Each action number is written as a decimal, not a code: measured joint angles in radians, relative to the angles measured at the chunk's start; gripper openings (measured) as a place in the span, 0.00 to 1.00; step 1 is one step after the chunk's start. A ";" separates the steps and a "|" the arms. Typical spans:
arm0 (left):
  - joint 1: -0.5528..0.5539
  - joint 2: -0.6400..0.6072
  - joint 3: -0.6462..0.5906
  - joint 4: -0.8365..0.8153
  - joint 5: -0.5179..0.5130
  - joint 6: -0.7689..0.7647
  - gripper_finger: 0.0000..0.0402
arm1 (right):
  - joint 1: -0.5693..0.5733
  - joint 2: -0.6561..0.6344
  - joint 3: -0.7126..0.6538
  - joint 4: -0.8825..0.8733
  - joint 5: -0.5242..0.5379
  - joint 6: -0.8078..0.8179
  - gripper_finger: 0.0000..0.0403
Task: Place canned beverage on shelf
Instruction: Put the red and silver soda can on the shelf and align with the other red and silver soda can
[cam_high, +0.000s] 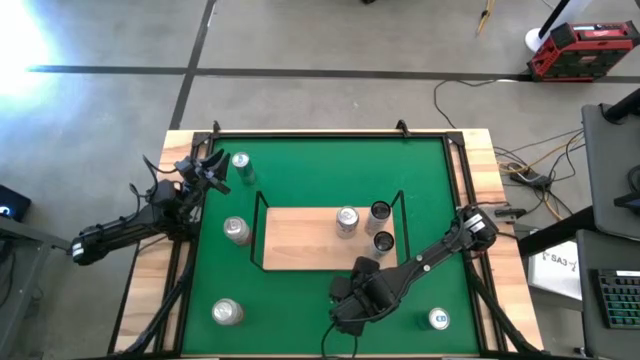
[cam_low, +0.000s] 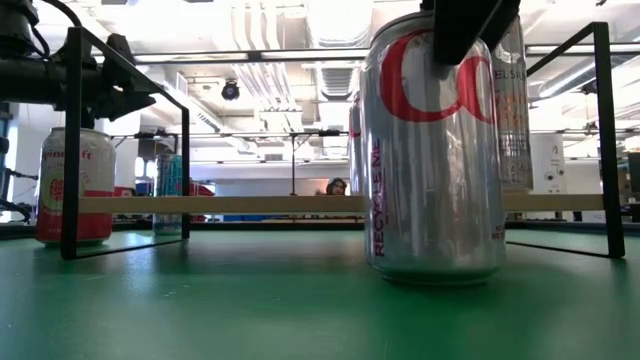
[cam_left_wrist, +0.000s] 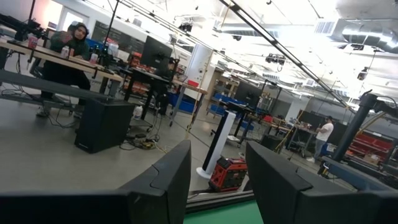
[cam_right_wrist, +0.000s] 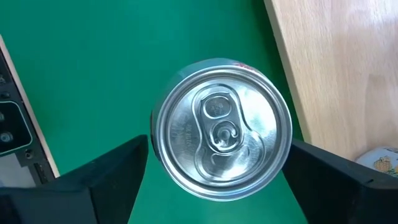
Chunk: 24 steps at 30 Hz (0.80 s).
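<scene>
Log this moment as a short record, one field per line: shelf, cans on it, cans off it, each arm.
shelf: light-wood board with a black wire rail, mid-table
cans on shelf: three, grouped at its right end
loose cans on green felt: four, three left of the shelf, one at front right
target can: silver can, upright on the felt beside the shelf's edge
right gripper: above the target can, jaws open either side of it
left gripper: waiting at the table's far-left corner, jaws partly open

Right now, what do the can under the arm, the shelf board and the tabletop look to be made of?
Can: bare shiny metal, likely aluminium; pull-tab lid, bright reflections.
Shelf: light wood, matte; grain shows, thin black wire rail.
Tabletop: green fabric, perhaps felt; flat, no shine.
</scene>
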 joint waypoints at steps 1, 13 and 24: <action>0.000 0.000 0.000 0.000 0.000 0.000 0.34 | 0.000 0.000 0.000 0.000 0.000 0.006 0.84; 0.000 0.000 0.000 0.000 0.000 0.000 0.34 | -0.006 0.000 0.000 0.007 0.014 0.015 0.68; 0.000 0.000 0.000 0.000 0.000 0.000 0.34 | -0.008 0.001 0.068 -0.053 0.054 0.073 0.68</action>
